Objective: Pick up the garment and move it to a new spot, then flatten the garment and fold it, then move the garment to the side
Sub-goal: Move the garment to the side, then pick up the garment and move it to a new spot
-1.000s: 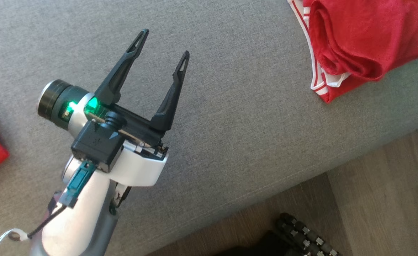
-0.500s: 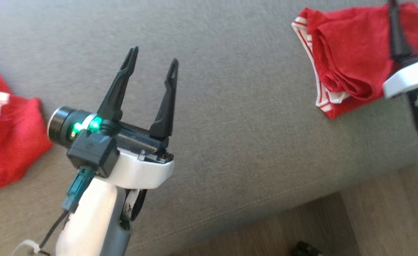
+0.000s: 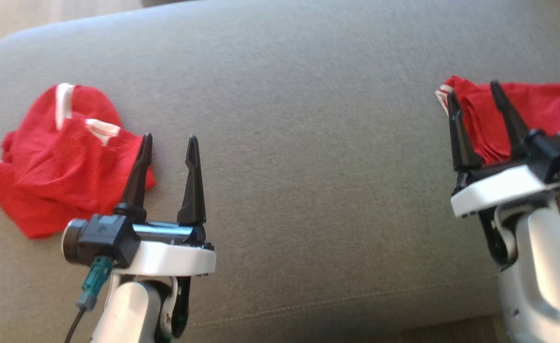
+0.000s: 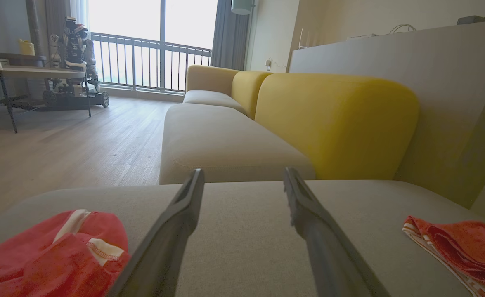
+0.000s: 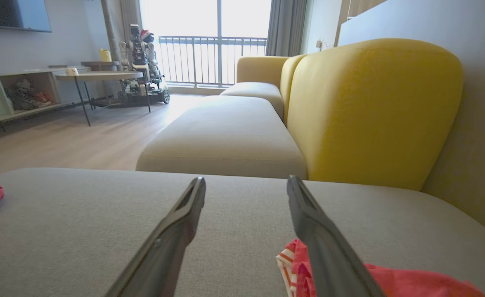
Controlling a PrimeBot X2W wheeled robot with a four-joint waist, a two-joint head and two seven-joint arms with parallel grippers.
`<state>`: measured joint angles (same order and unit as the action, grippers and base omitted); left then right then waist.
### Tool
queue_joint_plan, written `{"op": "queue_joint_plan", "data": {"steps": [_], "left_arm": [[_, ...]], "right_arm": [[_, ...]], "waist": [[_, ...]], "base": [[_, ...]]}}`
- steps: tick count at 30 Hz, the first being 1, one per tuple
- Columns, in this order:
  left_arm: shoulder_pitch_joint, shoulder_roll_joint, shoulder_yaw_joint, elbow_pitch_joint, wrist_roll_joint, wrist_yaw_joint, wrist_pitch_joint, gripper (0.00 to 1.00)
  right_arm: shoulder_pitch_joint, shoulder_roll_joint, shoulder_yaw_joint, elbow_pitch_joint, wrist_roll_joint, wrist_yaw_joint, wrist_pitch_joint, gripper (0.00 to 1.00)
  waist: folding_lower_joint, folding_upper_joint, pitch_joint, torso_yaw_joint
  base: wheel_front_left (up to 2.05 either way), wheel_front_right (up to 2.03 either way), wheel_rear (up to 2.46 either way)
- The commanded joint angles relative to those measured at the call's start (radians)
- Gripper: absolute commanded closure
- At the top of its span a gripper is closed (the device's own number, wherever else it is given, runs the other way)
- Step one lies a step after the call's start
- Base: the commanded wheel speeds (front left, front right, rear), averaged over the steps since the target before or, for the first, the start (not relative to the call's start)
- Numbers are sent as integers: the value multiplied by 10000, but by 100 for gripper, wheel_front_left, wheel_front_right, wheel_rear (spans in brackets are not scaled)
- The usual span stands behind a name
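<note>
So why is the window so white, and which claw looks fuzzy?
Both wrist views: daylight washes the window out to white. Head view: the right claw looks slightly smeared; the left claw is sharper.

Daylight pours through the big window (image 4: 143,41) in both wrist views, its glass washed out to white, and lays a pale sheen on the wooden floor (image 4: 60,136). The yellow sofa back (image 5: 370,111) is evenly lit, without hard shadows. Close to each wrist lens the fingers (image 4: 172,235) are soft and out of focus, and straight lines lean near the frame edges. The head view is dimmer and slightly smeared. There the right arm's fingers (image 3: 508,114) are blurred, and the red cloth (image 3: 60,162) casts only a faint shadow on the grey cushion (image 3: 308,143).
</note>
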<state>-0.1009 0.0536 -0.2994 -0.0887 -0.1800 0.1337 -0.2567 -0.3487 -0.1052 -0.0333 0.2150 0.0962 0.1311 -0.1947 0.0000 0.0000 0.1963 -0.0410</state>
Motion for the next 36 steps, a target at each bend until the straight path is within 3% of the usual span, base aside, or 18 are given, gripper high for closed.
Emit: {"op": "queue_joint_plan", "data": {"steps": [1,6,14,36], "left_arm": [[-130,-29,349,-232,-58,78,-51,0],[93,-31,172,36,92,-46,-51,0],[518,-32,325,453,-6,133,-51,0],[650,-33,154,387,-152,334,-51,0]], "right_arm": [[91,131,134,-390,-63,-4,-113,0],[1040,298,134,-418,-411,-4,-250,0],[1971,487,61,-771,-601,-4,-465,0],[2287,548,3,-874,-219,-4,-624,0]], "waist": [[0,0,-437,455],[0,0,-733,801],[0,0,-949,955],[0,0,-1162,933]], "base": [[0,0,0],[0,0,0],[0,0,0],[0,0,0]]}}
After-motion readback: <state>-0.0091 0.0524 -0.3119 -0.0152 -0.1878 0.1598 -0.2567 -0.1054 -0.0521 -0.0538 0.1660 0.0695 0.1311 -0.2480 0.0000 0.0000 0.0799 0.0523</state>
